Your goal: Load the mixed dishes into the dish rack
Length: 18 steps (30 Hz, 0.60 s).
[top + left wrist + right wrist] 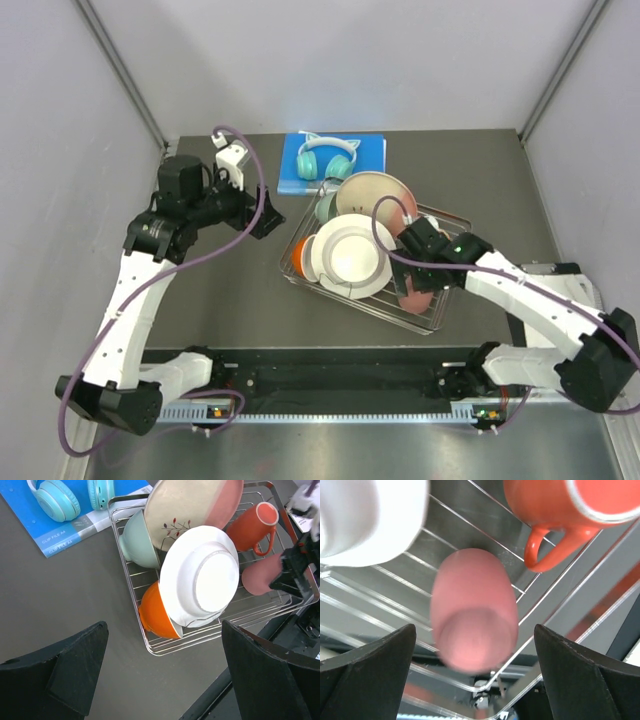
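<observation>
Bare table lies open left of the dish rack, with a blue book near its far corner. The coral pink cup, blurred, lies on the wires by the near-right rim, between the right gripper's 2 wide-spread fingers, untouched. The left gripper hangs wide, empty. Only the left wrist view shows the pink-and-cream plate's twig pattern.

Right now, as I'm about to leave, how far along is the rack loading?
Nearly finished. The dish rack holds the pink-and-cream plate, mint bowl, white plate, orange bowl, orange mug and pink cup. In hand: nothing; the right gripper stands open over the pink cup, the left gripper open and empty. No dish shows outside the rack.
</observation>
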### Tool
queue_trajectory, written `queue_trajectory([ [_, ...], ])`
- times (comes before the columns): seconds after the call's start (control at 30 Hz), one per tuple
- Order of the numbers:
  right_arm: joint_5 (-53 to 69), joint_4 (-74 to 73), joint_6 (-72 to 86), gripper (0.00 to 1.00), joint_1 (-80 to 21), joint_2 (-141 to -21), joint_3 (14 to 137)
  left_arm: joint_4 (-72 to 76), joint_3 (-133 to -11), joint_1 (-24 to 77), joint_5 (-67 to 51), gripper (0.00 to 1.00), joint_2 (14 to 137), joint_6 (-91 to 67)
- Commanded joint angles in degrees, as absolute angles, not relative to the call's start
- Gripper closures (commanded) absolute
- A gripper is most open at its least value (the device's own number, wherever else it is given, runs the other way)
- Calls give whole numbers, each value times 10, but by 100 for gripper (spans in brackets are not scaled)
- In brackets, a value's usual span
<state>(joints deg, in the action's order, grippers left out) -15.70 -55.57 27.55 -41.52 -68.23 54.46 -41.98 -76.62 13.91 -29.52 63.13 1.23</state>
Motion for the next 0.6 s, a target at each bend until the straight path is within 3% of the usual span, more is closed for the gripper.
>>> queue_trajectory([
  [0.0, -148, -598, 273, 0, -427, -615, 628, -385, -740, 137, -292, 1, 623, 20],
  [0.2, -149, -621, 291, 0, -427, -578, 701, -390, -708, 137, -263, 1, 629, 29],
  [0.57, -160, -573, 290, 0, -428, -546, 692, -383, -691, 137, -223, 1, 612, 25],
])
